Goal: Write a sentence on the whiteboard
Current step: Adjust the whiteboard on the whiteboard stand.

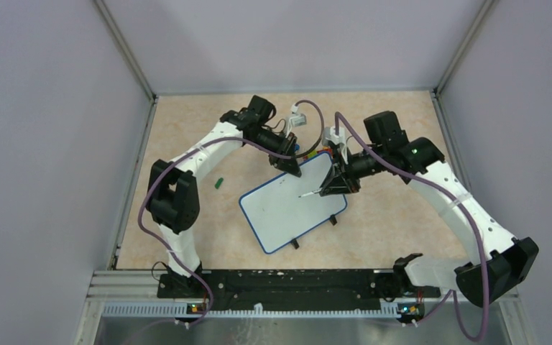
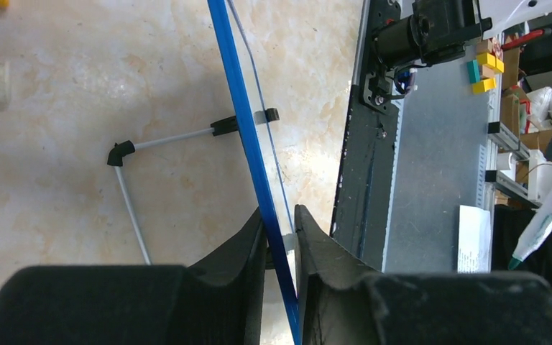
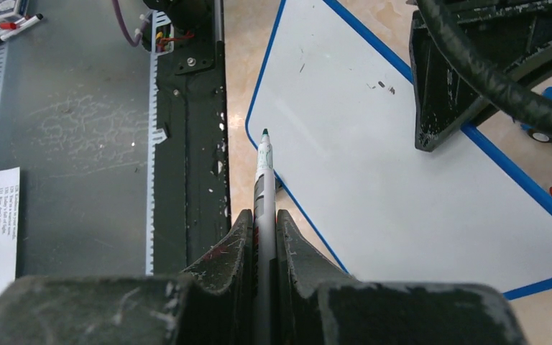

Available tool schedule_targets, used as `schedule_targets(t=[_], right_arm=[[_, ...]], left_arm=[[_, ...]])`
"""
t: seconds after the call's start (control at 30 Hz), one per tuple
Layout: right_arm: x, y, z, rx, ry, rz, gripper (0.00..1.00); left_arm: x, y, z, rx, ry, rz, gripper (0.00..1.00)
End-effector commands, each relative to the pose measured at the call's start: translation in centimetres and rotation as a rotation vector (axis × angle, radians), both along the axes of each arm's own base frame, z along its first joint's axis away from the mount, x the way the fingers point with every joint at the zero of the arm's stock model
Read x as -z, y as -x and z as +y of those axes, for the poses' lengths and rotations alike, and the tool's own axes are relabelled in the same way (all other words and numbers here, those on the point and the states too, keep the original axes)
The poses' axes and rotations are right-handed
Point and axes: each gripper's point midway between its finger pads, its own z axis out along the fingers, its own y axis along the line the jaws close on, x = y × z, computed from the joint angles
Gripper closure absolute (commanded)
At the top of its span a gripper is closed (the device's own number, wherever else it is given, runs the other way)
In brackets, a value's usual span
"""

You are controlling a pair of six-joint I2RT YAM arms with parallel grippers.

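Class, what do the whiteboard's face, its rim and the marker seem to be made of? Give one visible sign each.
The whiteboard face looks like a smooth white coated sheet, perhaps melamine or painted metal: small marks sit on top. Its rim seems moulded plastic, evenly blue. The marker looks plastic: white printed barrel, green felt-like tip.

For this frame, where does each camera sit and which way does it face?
Top external: above and behind the arms, looking down on the table; both arms show, left gripper at the whiteboard's far edge, right gripper holding a marker.
Left wrist: looks past its own fingers, clamped on the board's blue rim, toward the mounting rail.
Right wrist: looks past its own fingers along the marker, over the nearly blank board, toward the rail.
Shared: all three show whiteboard and marker; right wrist also shows the left gripper.
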Motion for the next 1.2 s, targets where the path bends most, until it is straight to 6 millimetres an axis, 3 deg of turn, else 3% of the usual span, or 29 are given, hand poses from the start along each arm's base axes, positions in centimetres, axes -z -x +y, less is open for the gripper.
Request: schedule_targets(t=[0.0,0.1,0.2,0.47,0.67,0.9,1.17], right_arm=[[-0.8,0.6,0.8,-0.037,-0.033,-0.046,1.0],[-0.2,0.5,1.1,-0.024,-0.017,-0.05,1.0],[0.4,0.4,1.6,-0.008,-0.003,-0.058,1.0],[0.6,0.5,2.7,-0.036,-0.006,-0.074,1.0],[0.1,1.0,3.4,-0.074,-0.027,-0.07,1.0],[0.1,1.1,3.9,-0.071,-0.021,-0.077,1.0],[0.0,1.2,4.1,-0.073,-0.02,-0.079,1.0]], left_arm=[[-0.7,-0.2,-1.1,0.044,0.04,-0.04,0.72],[-1.2,-0.4,-1.1,0.044,0.043,-0.051,0.57],[-2.3,-0.6,-0.7,0.037,0.037,-0.081,0.48],[-3.5,0.0,4.4,-0.051,0.016,-0.084,0.44],[-1.9,1.7,5.9,-0.058,-0.01,-0.042,0.48],[-1.6,1.5,4.8,-0.034,0.014,-0.003,0.72],[-1.5,0.8,3.5,-0.012,0.022,-0.011,0.79]])
